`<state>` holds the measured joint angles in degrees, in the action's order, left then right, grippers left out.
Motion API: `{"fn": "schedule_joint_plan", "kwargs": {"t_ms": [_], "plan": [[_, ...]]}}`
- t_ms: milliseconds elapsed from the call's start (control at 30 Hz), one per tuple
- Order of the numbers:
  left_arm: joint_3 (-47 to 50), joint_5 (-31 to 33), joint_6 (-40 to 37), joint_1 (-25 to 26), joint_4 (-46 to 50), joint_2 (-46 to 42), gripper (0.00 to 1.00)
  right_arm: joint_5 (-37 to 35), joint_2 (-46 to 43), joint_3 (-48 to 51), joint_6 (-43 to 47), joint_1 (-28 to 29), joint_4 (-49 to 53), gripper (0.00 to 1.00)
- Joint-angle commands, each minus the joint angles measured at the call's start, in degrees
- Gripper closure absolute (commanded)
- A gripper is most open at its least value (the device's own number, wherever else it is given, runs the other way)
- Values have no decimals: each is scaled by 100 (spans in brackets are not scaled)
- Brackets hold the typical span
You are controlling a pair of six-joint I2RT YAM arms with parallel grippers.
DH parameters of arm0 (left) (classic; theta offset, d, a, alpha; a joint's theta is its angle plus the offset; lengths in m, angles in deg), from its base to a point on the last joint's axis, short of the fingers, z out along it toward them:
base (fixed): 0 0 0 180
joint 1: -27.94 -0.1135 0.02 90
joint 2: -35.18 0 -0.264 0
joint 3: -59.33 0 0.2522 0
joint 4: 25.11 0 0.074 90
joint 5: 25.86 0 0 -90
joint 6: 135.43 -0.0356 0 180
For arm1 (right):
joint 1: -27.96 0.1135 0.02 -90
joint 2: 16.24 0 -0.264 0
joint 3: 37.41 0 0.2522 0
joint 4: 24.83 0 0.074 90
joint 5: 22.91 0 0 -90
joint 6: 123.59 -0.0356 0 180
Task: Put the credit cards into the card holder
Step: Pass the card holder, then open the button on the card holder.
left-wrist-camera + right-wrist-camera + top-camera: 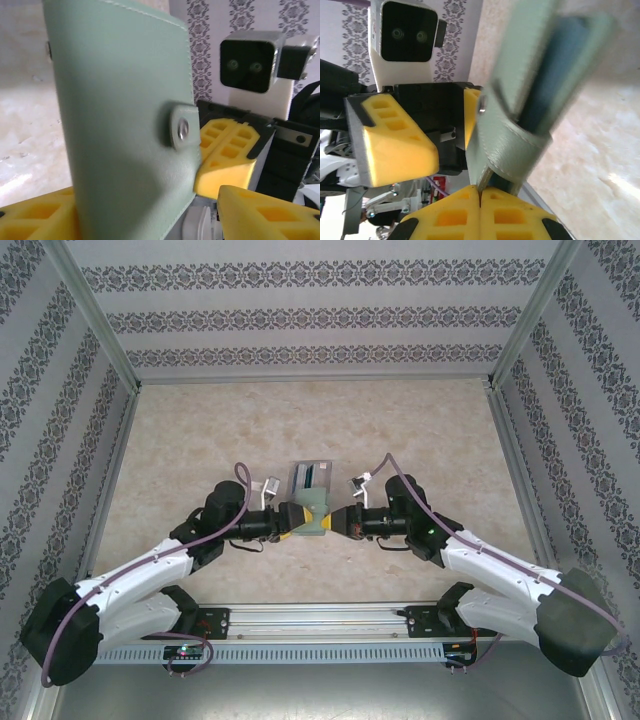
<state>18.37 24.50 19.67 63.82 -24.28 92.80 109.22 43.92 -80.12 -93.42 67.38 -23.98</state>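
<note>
Count: one card holder (313,508), one blue card (555,75) visible inside | holder: sage-green, snap tab (183,128), centre of top view | left gripper (290,520): jaws apart, straddling holder | right gripper (340,521): clamped on holder's edge

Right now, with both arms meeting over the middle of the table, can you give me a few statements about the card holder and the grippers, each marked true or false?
1. The right gripper is shut on an edge of the card holder. True.
2. The card holder lies flat on the table. False: it is held upright between the two grippers.
3. A blue card sits inside the card holder's fold. True.
4. The left gripper is fully shut. False: its fingers stand apart, one on each side of the card holder.
</note>
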Motion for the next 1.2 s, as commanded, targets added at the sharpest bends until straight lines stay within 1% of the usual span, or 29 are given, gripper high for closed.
{"fn": "schedule_joint_plan", "kwargs": {"t_ms": [0,67,133,167,200,267,300,333,400,433,533,600,633,700,833,933,1067,1100,1167], "plan": [[-330,-147,14,-46,-147,-256,47,140,-34,-157,-108,186,-340,100],[-360,-33,-108,-71,108,-398,64,97,-42,-146,-123,234,-315,100],[-369,23,-205,-98,267,-473,74,26,-86,-112,-112,266,-252,100],[-381,63,-266,-99,371,-504,83,-82,-136,-96,-89,265,-133,100],[-397,114,-340,-99,479,-539,91,-227,-184,-86,-34,264,60,99],[-422,175,-495,-102,663,-607,96,-514,-235,-43,58,256,394,96],[-465,168,-618,-99,774,-621,96,-623,-237,-5,86,261,482,92],[-522,138,-732,-99,895,-612,96,-673,-218,24,95,272,500,85],[-693,135,-1057,-96,1376,-547,98,-750,-172,30,138,300,565,59],[-778,179,-1217,-94,1625,-505,100,-824,-180,-2,197,316,660,55],[-982,375,-1724,-92,2357,-328,100,-1313,-341,-240,528,394,1343,55],[-1019,377,-1917,-85,2498,-195,100,-1717,-432,-470,792,407,1884,55],[-1013,274,-1971,-97,2434,-100,100,-1796,-431,-513,859,408,1918,53],[-972,0,-1934,-95,2163,85,100,-1725,-332,-512,823,383,1688,45],[-859,-385,-1693,-86,1562,201,100,-1217,15,-445,560,381,918,40],[-882,-859,-1354,-89,956,401,99,-1001,224,-434,371,373,505,39],[-883,-1240,-1059,-90,344,517,98,-930,216,-273,108,241,12,41],[-848,-1385,-937,-90,77,547,96,-796,214,-170,-54,160,-318,46],[-830,-1577,-769,-83,-194,614,93,-533,193,11,-424,9,-984,64]]}}
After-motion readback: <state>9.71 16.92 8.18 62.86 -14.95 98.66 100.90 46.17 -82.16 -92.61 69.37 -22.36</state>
